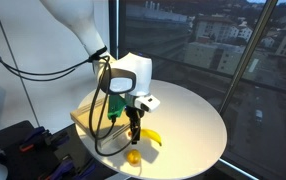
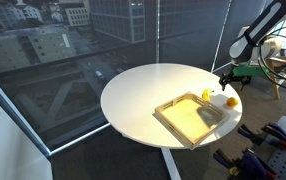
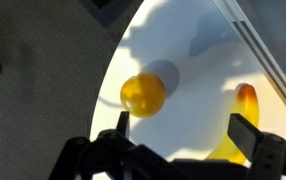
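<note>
Round white table (image 2: pixel 143 95) — on it a shallow wooden tray (image 2: pixel 188 118), a banana (image 1: pixel 153 138) and a small yellow ball (image 1: pixel 133 157)

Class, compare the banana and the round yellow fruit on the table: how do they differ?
Shape: the banana is long and curved; the round yellow fruit is ball-like. Size: the banana is clearly longer than the round yellow fruit. Position: in an exterior view the round yellow fruit lies nearer the table edge, the banana farther in. Both are yellow and lie on the white table.
</note>
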`<state>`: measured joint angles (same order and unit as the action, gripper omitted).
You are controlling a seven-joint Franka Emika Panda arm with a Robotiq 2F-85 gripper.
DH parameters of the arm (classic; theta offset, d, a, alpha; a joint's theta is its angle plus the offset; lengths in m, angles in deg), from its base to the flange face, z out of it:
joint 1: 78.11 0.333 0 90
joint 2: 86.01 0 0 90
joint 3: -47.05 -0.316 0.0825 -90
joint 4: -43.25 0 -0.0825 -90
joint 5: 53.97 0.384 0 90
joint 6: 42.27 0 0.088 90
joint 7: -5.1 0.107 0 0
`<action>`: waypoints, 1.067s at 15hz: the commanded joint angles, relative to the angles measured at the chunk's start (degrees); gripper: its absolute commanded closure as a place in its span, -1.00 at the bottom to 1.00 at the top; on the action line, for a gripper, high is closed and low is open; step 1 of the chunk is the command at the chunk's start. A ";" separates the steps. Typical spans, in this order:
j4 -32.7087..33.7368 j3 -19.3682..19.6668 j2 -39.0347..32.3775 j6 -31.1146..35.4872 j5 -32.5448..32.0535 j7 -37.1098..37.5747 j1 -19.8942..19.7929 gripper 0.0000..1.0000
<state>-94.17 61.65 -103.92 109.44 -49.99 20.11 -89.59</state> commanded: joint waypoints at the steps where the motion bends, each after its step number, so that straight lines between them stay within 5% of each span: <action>1: 0.08 0.76 0.21 0.24 0.29 -0.38 -0.34 -1.00; 16: -0.28 1.51 -0.28 2.33 1.71 -1.87 -2.72 -1.00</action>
<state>-94.17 63.52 -104.03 110.20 -49.75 20.10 -91.49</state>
